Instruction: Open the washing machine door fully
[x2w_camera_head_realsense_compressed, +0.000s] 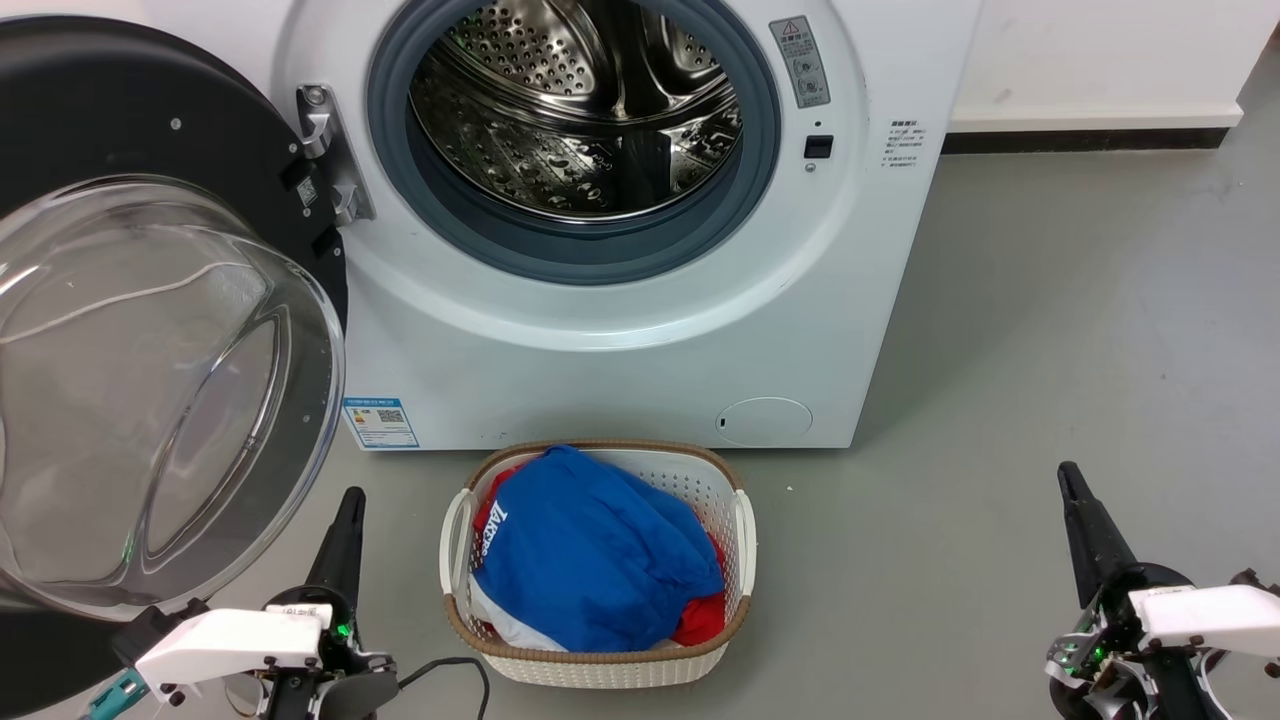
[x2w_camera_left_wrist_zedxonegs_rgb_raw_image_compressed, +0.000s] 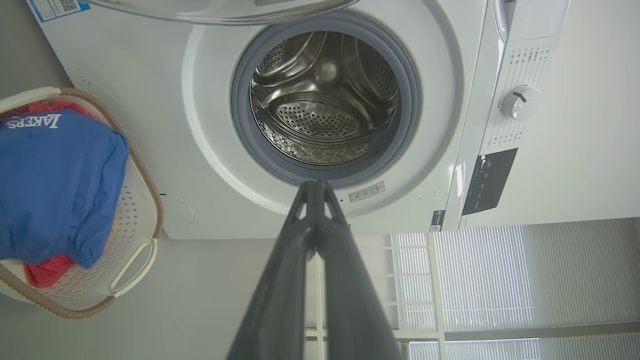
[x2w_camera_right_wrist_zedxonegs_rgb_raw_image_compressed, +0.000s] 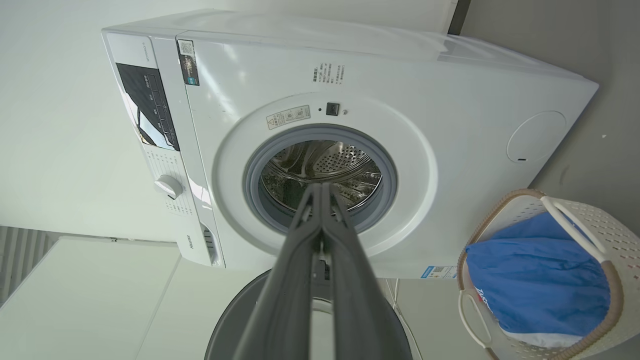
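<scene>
- Dark fingers of left gripper (x2w_camera_head_realsense_compressed: 345, 525): pressed tog., tips meeting, nothing held. Low at near left, just under the door's glass bowl; no contact as far as head view shows.
- Right gripper (x2w_camera_head_realsense_compressed: 1085, 520): fingers also closed flat on each other, empty, over bare floor (x2w_camera_head_realsense_compressed: 1000, 380) at near right, well apart from the washer.
- Laundry basket (x2w_camera_head_realsense_compressed: 600, 672) w/ blue garment (x2w_camera_head_realsense_compressed: 590, 550) sits between the two arms, just in front of the washer.
- Washing machine door (x2w_camera_head_realsense_compressed: 150, 380): hinged at left, swung right out, inner side w/ glass bowl facing the robot, well clear of the opening.
- Washing machine (x2w_camera_head_realsense_compressed: 620, 340): drum (x2w_camera_head_realsense_compressed: 580, 110) fully exposed, grey seal unobstructed.
- Progress, as a judgement: task looks done or v. nearly. At most a small push wider remains, if the hinge allows; can't tell its limit.
</scene>
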